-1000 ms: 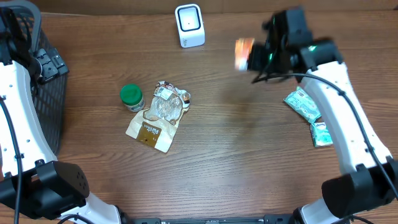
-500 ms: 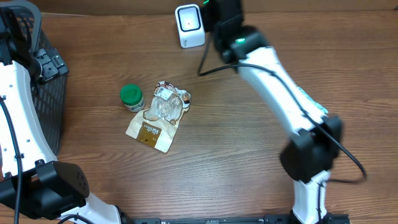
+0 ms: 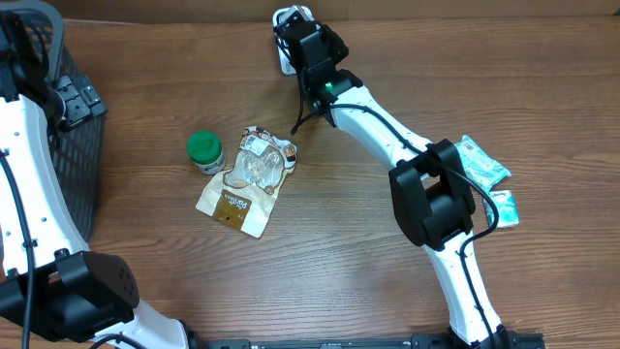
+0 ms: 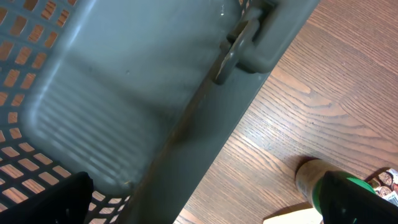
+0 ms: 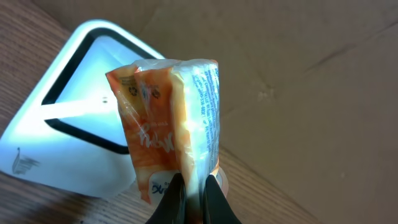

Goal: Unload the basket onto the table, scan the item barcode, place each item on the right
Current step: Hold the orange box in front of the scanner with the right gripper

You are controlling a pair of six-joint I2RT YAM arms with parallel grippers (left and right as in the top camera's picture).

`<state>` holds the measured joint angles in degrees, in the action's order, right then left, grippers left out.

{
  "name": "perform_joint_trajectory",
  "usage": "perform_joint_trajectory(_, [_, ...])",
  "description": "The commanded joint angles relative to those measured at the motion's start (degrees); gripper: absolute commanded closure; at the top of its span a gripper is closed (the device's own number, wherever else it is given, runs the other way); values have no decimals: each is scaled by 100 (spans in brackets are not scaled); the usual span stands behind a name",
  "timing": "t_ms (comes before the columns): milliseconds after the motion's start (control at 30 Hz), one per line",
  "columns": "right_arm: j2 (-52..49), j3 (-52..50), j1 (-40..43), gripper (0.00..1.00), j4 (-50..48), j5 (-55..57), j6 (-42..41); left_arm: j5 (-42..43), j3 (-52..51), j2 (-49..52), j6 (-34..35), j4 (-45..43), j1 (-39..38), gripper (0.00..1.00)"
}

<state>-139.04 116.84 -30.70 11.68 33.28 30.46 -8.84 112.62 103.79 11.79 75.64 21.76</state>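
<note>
The item is an orange and white plastic packet (image 5: 165,130). My right gripper (image 5: 194,193) is shut on its lower edge and holds it upright, right in front of the white barcode scanner (image 5: 68,143). From overhead, the right gripper (image 3: 308,41) sits at the table's far edge and covers most of the scanner (image 3: 284,17); the packet is hidden there. At the far left my left gripper (image 4: 205,208) hangs open over the rim of the dark basket (image 4: 155,112), holding nothing.
A green-lidded jar (image 3: 204,151) stands beside a clear bag lying on a tan packet (image 3: 247,179) left of centre. Two teal packets (image 3: 480,163) lie at the right. The black mesh basket (image 3: 82,184) lines the left edge. A cardboard wall (image 5: 311,74) backs the scanner.
My right arm has swung from the right side across to the scanner at the far edge, carrying the orange packet. The left arm has not moved.
</note>
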Motion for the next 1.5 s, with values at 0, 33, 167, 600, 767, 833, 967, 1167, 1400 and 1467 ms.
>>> perform_joint_trajectory(0, [63,22,-13,96,-118,-140,136,-11,-11,57,-90,0,-4,0])
perform_joint_trajectory(33, [63,22,-39,96,-157,-144,151,-11,-11,57,-90,0,-4,0])
perform_joint_trajectory(167, [59,22,-120,96,-201,-367,538,-13,-11,57,-87,0,-4,0])
perform_joint_trajectory(600, [-181,17,-109,96,-654,-476,1777,-11,-11,57,-87,0,-7,0])
perform_joint_trajectory(767, [-323,13,-94,96,-798,-442,1810,-11,-11,57,-87,0,-7,0])
perform_joint_trajectory(833, [-374,13,-90,96,-949,-439,1810,-11,-11,57,-87,0,-2,0])
perform_joint_trajectory(967, [-415,13,-76,96,-1169,-420,1810,-11,-11,57,-87,0,-11,0])
perform_joint_trajectory(1167, [-415,13,4,96,-1248,-376,1943,-11,-11,57,-87,0,-9,0])
perform_joint_trajectory(1400, [-415,13,-9,96,-1145,-549,2396,-11,-11,57,-90,0,-13,0])
perform_joint_trajectory(1467, [-415,13,-9,96,-1145,-520,2426,-11,-11,57,-87,0,-13,0])
